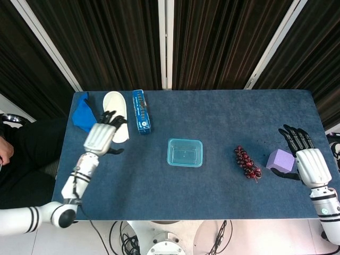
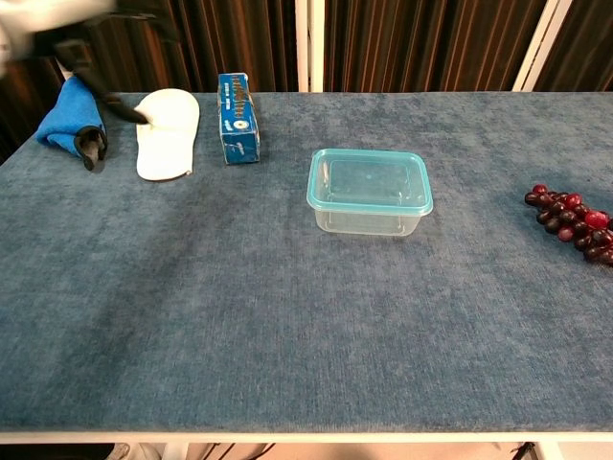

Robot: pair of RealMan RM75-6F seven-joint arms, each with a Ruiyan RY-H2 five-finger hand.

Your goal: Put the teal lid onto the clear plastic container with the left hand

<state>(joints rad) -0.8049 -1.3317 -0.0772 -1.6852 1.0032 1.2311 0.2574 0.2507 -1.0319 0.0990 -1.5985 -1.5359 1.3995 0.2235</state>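
Observation:
The teal lid [image 1: 185, 152] [image 2: 370, 180] lies flat on top of the clear plastic container [image 2: 368, 218] in the middle of the blue table. My left hand [image 1: 101, 137] hovers far to the left of it, over the white slipper, fingers spread and holding nothing. In the chest view that hand [image 2: 67, 29] is a blur at the top left corner. My right hand [image 1: 308, 164] is open at the right edge, beside a purple block [image 1: 280, 160], touching nothing that I can see.
A blue cloth [image 1: 83, 113], a white slipper [image 1: 116, 115] and a blue box [image 1: 141, 110] line the back left. A bunch of dark red grapes [image 1: 247, 162] [image 2: 575, 217] lies right of the container.

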